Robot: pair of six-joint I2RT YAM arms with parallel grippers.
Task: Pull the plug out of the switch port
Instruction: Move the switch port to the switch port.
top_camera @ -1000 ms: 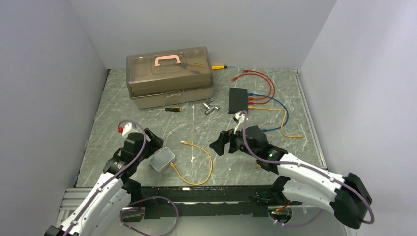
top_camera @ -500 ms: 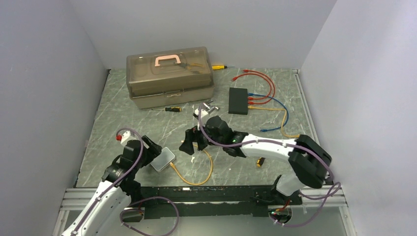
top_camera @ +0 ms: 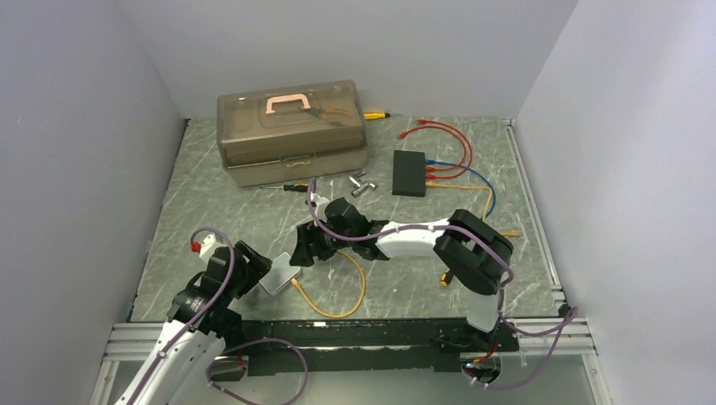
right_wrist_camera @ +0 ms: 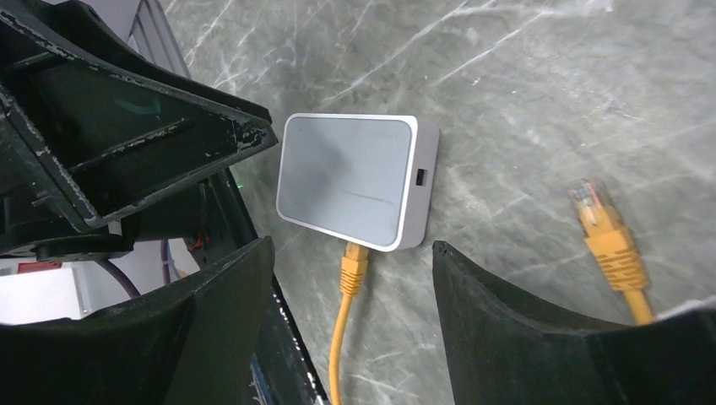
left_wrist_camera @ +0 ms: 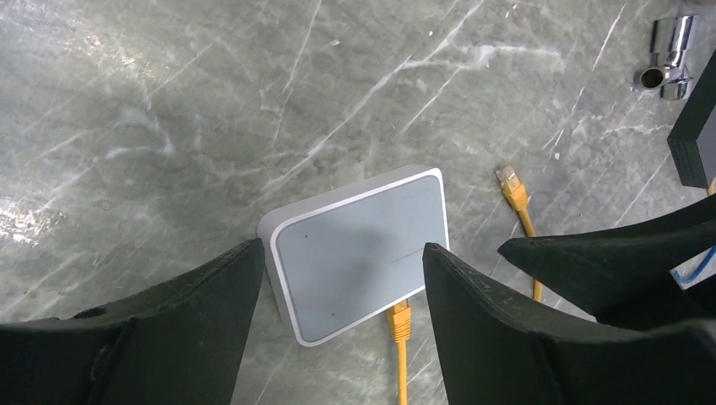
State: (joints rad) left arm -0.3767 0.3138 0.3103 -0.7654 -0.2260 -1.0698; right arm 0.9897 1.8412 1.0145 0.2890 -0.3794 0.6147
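Note:
The switch [top_camera: 409, 173] is a flat black box at the back right, with red, blue and orange cables running from its right edge; its corner [left_wrist_camera: 694, 143] shows in the left wrist view. Both grippers are far from it, at a silver-grey flat box [top_camera: 279, 274] near the front left. An orange plug [right_wrist_camera: 351, 272] sits in that box's near edge. My left gripper [left_wrist_camera: 344, 247] is open and hovers by the box's left edge. My right gripper [right_wrist_camera: 353, 245] is open above the orange plug, holding nothing.
The orange cable [top_camera: 359, 287] loops to a loose end [left_wrist_camera: 509, 181]. A translucent brown toolbox [top_camera: 291, 131] stands at the back left, with a screwdriver [top_camera: 295, 187] and metal sockets [top_camera: 361, 186] in front of it. A small yellow-black piece [top_camera: 446, 278] lies front right.
My right arm has swung left, from beside the black switch to the silver-grey box, and its jaws have narrowed a little. My left arm has drawn back slightly toward the near edge.

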